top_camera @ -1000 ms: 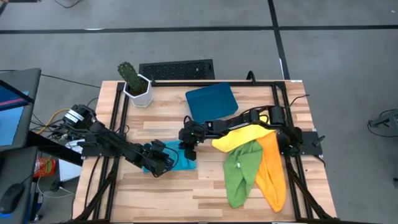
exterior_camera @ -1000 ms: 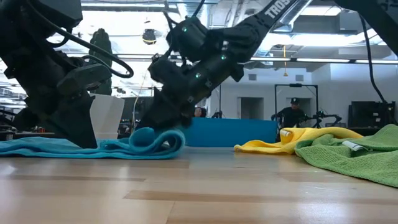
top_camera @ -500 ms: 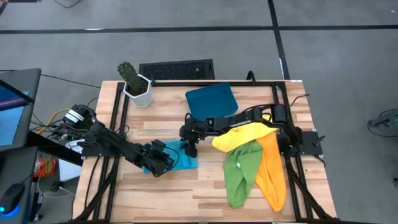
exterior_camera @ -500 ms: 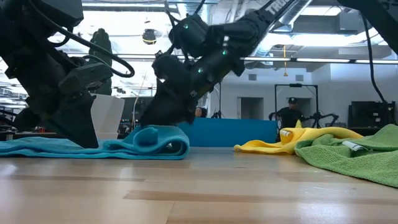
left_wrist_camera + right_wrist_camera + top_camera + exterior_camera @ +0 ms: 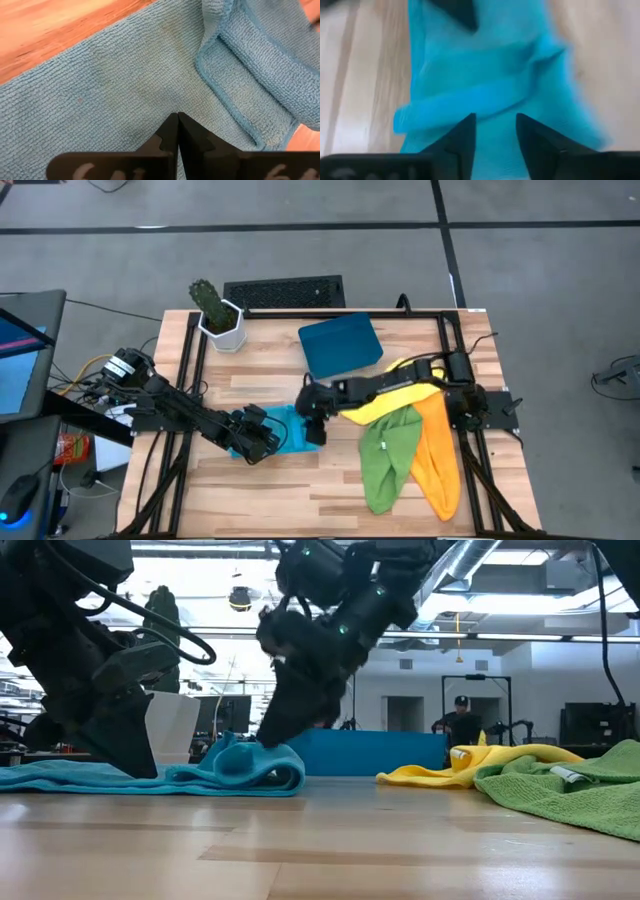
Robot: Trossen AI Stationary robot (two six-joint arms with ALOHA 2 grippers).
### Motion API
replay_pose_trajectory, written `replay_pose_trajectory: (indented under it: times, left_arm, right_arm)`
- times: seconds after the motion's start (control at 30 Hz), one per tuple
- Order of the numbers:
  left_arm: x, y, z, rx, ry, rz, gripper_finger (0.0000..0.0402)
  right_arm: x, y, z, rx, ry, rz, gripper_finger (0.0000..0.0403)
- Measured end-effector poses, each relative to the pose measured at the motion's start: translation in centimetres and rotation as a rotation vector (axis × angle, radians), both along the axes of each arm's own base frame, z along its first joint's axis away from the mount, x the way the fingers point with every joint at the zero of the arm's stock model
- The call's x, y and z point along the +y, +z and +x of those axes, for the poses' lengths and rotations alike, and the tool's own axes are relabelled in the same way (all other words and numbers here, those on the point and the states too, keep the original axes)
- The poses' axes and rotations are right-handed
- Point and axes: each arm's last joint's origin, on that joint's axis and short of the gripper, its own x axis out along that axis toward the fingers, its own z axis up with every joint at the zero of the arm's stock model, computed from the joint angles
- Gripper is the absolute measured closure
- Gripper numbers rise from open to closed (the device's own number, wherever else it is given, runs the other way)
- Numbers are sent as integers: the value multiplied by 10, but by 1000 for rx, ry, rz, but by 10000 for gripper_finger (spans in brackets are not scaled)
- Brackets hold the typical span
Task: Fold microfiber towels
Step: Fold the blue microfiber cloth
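left tool [image 5: 178, 131] closed, pinning blue towel [image 5: 292, 438] | right tool [image 5: 495, 131] parted — above fold

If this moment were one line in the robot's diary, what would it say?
left pincer: shut, pressing blue towel | right pincer: open, at towel's rolled edge | fold: unfinished

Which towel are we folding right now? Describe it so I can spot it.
On the wooden table, look in front of the dark-blue tray, between the two hands. The light blue towel lies there alone, its right edge rolled over, apart from the yellow, green and orange heap.
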Motion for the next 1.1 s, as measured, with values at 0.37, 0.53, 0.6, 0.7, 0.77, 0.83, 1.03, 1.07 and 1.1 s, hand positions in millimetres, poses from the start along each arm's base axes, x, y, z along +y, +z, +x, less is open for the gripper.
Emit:
replay_pose_trajectory:
  times: [0.37,0.53,0.6,0.7,0.77,0.83,1.03,1.07,1.1]
  left_arm:
    - [0,0,0,11,-23,17,401]
    - [0,0,0,7,-22,20,401]
    - [0,0,0,3,-21,19,401]
    - [0,0,0,-2,-22,22,401]
    - [0,1,1,-10,-19,25,401]
    - [0,1,1,-18,-14,34,401]
    - [0,2,3,-38,-4,38,401]
    - [0,2,3,-39,-4,37,401]
    - [0,2,3,-38,-4,37,402]
  right_arm:
    - [44,-5,-2,-21,18,-108,381]
    - [44,-17,2,-18,-12,-79,392]
    - [45,-25,-2,29,-14,-74,380]
    - [48,-21,2,-16,-10,-63,361]
    - [48,-19,4,-42,-1,-66,357]
    - [47,-18,6,-73,3,-63,356]
    - [47,-10,14,-183,55,-6,361]
    - [48,-9,15,-194,68,-15,361]
    - [49,-9,14,-195,78,-20,360]
